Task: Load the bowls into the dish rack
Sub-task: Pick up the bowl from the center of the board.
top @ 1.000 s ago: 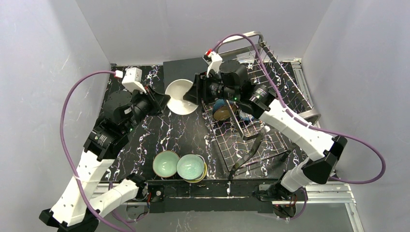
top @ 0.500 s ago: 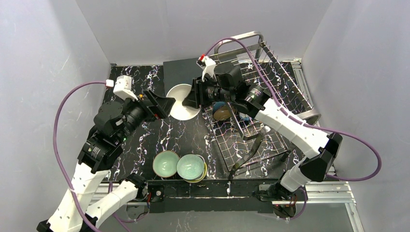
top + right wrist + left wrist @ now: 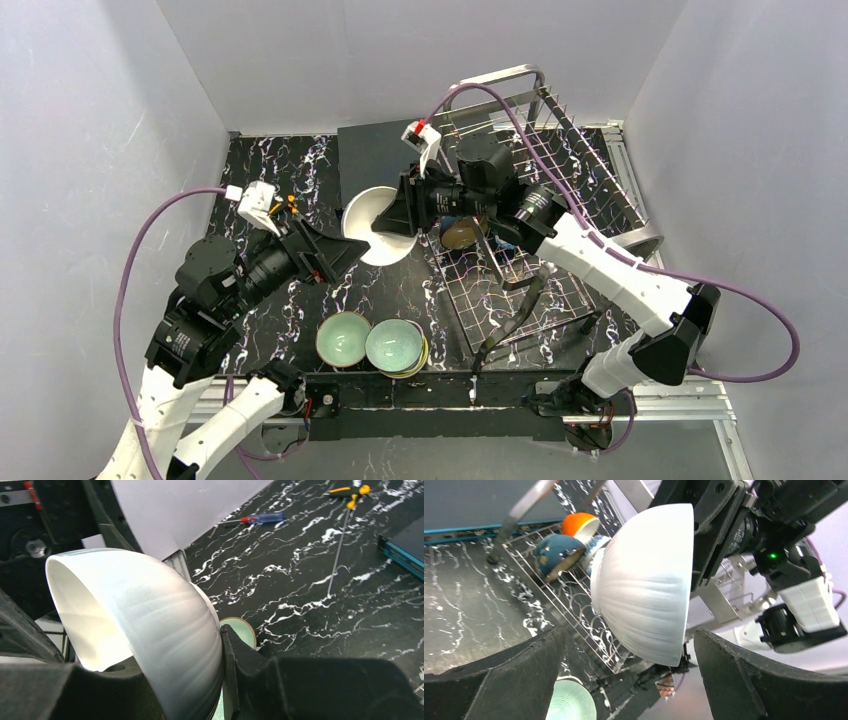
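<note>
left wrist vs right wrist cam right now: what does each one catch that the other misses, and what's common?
Left wrist only: the shiny steel wire dish rack, with an orange bowl and a dark blue bowl standing in it. Right wrist only: a blue-handled screwdriver, a yellow-handled tool and the corner of a dark-teal box. Both: the white ribbed bowl clamped in the right gripper, a pale green bowl lower down (same one or not, cannot tell), and the black marble table.
</note>
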Controlling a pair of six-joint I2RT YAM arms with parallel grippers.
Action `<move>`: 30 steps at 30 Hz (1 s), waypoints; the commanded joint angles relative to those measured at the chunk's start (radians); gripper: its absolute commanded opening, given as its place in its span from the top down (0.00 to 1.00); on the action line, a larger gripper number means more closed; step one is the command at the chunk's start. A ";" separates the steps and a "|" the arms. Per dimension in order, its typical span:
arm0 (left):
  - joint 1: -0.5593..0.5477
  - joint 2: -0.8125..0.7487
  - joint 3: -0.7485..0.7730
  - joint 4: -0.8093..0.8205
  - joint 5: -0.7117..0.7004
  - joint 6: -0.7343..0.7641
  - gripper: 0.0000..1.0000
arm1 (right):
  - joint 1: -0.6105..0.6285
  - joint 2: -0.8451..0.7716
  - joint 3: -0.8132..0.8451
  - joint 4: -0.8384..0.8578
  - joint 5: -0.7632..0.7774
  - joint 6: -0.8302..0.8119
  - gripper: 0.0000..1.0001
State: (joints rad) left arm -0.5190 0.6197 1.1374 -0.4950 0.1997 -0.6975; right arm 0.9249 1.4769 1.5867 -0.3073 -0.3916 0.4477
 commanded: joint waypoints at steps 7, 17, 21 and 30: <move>0.003 0.007 -0.023 0.094 0.238 -0.077 0.05 | 0.000 -0.054 -0.022 0.216 -0.210 0.001 0.99; 0.003 0.048 -0.019 0.151 0.290 -0.107 0.24 | 0.001 -0.051 -0.032 0.195 -0.228 -0.004 0.99; 0.003 0.047 -0.015 0.147 0.275 -0.107 0.47 | 0.001 -0.045 -0.033 0.188 -0.231 -0.004 0.99; 0.004 -0.006 -0.042 0.124 0.208 -0.084 1.00 | 0.001 -0.044 -0.015 0.162 -0.208 -0.010 0.75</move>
State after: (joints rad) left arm -0.5194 0.6510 1.1072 -0.3893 0.4286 -0.7773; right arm 0.9272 1.4590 1.5612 -0.2195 -0.5499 0.4446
